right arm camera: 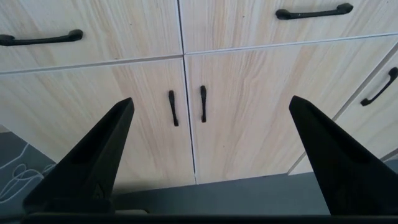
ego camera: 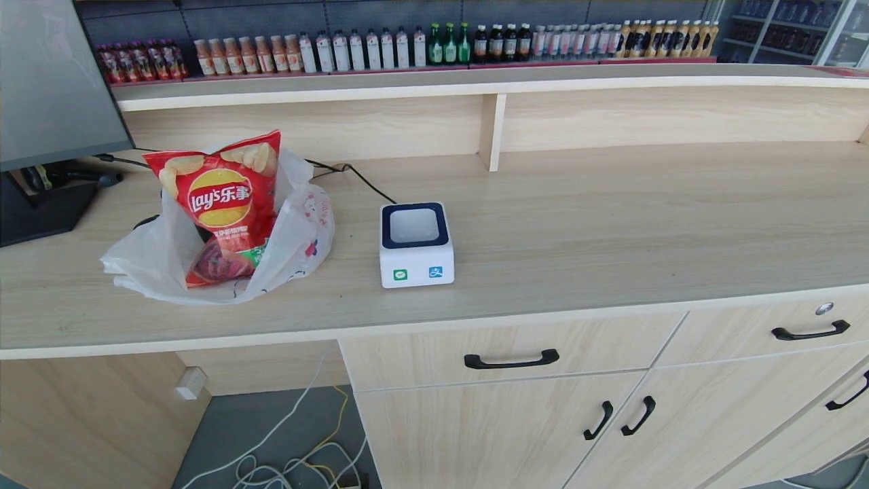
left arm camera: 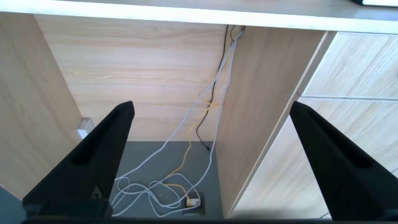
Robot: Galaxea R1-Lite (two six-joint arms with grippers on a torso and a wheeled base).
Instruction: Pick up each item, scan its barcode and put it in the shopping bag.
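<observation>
In front of the counter edge, left gripper and right gripper are held nearly level with fingers spread wide, holding nothing. Up top, scanner sits mid-counter. To its left the chip bag stands upright inside the shopping bag, beyond the left gripper, judged the nearer arm.

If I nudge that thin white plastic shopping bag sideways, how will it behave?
The thin white plastic shopping bag looks limp and crumpled, so it would probably bunch up rather than slide whole. The puffy red crisp packet standing in it looks light, so it may topple.
</observation>
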